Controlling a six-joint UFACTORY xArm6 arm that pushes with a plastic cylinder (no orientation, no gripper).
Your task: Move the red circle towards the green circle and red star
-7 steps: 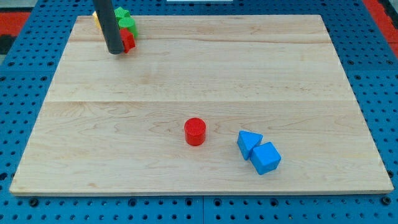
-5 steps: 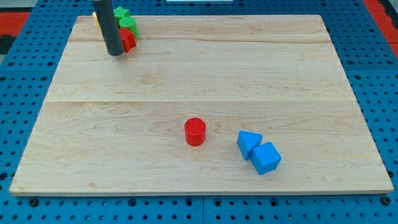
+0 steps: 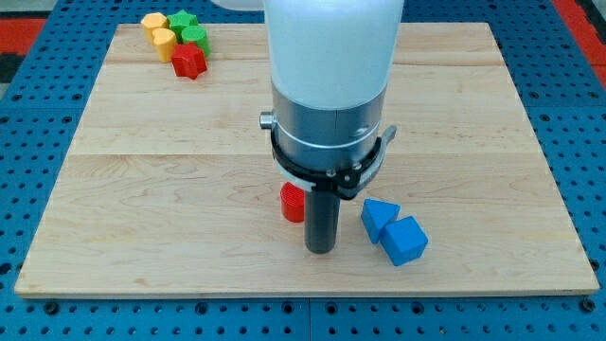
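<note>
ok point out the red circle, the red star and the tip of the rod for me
red circle [image 3: 291,202], camera view, on its visible left part.
red star [image 3: 189,62], camera view, on its middle.
my tip [image 3: 320,249], camera view, on the rod's very end.

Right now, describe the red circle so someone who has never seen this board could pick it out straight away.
Start at the wooden board and find my tip near the middle of the view's bottom edge. The red circle sits just to the view's left of the rod, partly hidden behind it. Unlike the red star in the top-left cluster, it is round and stands alone; its nearest neighbours, the blue blocks, lie on the rod's other side.
</note>
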